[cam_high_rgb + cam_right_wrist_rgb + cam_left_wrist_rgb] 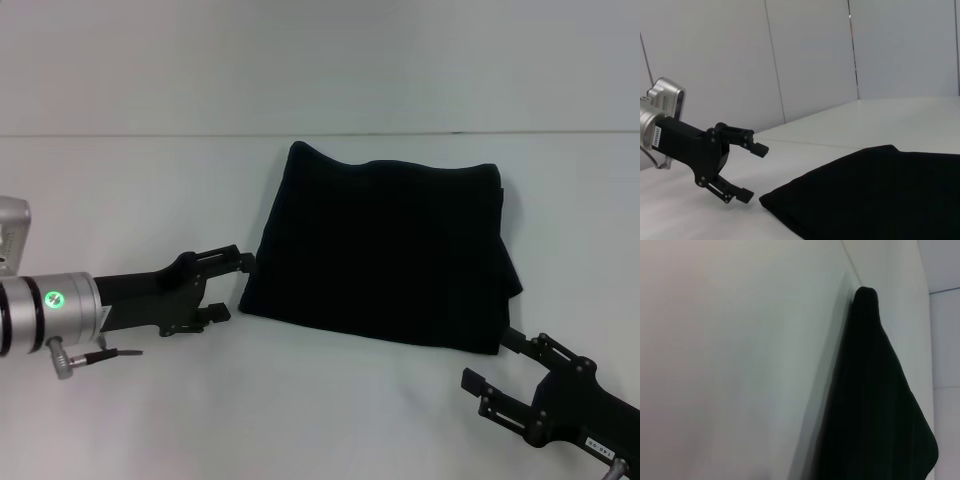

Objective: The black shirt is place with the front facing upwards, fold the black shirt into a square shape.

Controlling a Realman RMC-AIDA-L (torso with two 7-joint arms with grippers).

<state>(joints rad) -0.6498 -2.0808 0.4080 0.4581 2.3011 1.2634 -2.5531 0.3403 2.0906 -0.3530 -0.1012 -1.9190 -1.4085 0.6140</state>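
The black shirt (380, 260), already folded into a near-square bundle, is lying on the white table (120, 420) between the two grippers. The left gripper (232, 285) is being held spread and empty, the bundle's near left corner sitting just beyond its fingertips. The right gripper (503, 372) is likewise released, the near right corner lying just ahead of it. Neither is seen touching cloth; both are judged equally close.

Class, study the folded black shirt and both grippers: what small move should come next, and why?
Probably the left gripper simply moves in and closes at the shirt's left edge, while the right arm stays still. The black shirt already lies as a rough square on the white table; the left gripper and right gripper are open beside its near corners, holding nothing.
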